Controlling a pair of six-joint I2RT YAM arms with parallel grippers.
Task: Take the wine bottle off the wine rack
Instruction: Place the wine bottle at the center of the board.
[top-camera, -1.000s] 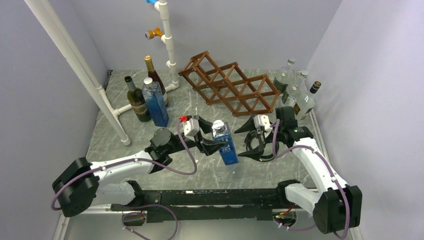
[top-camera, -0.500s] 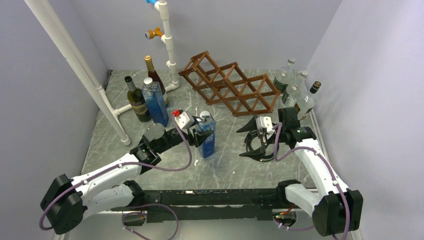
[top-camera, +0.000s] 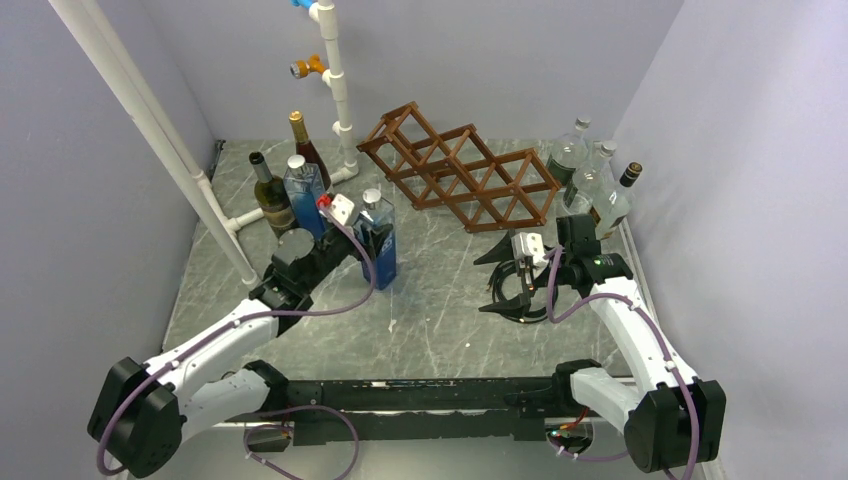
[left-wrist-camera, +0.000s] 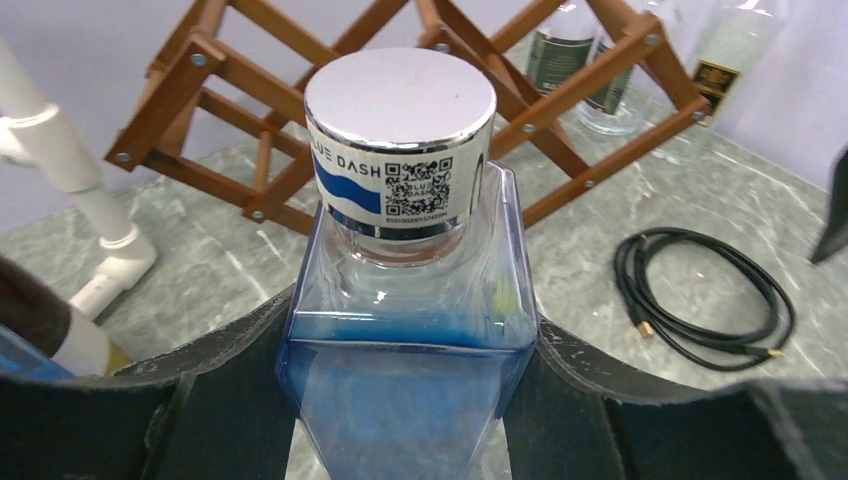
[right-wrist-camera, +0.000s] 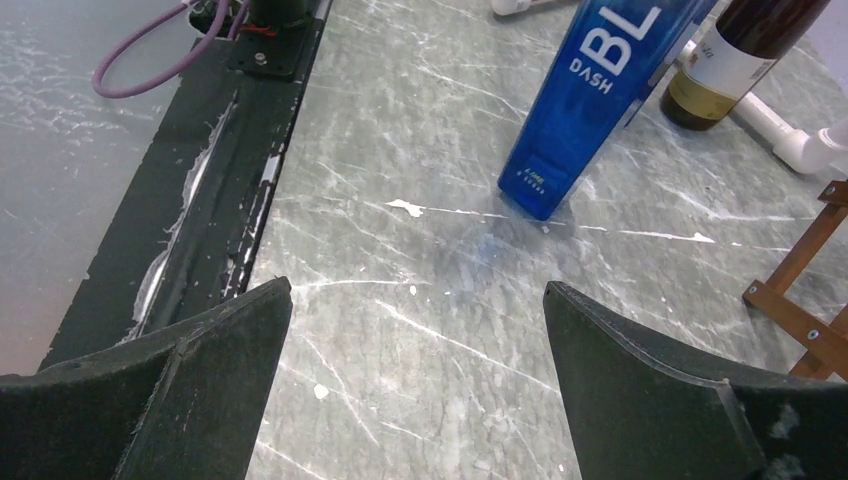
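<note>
The brown wooden wine rack (top-camera: 455, 170) stands at the back middle of the table, and I see no bottle in its cells. It also shows in the left wrist view (left-wrist-camera: 250, 100). My left gripper (top-camera: 368, 252) is shut on a square blue bottle (top-camera: 378, 240) with a silver cap, holding it upright left of the rack. In the left wrist view the fingers (left-wrist-camera: 220, 400) press both sides of the bottle (left-wrist-camera: 405, 330). My right gripper (top-camera: 492, 283) is open and empty in front of the rack's right end. In the right wrist view it (right-wrist-camera: 415, 290) faces the blue bottle (right-wrist-camera: 600, 90).
A second blue bottle (top-camera: 310, 205) and two dark wine bottles (top-camera: 272, 200) stand at the back left by a white pipe frame (top-camera: 335, 80). Clear bottles (top-camera: 590, 180) stand at the back right. A coiled black cable (top-camera: 520, 295) lies under my right gripper.
My left arm has carried the blue bottle left and back, from the table's middle to beside the bottles at the back left. The right arm has barely moved.
</note>
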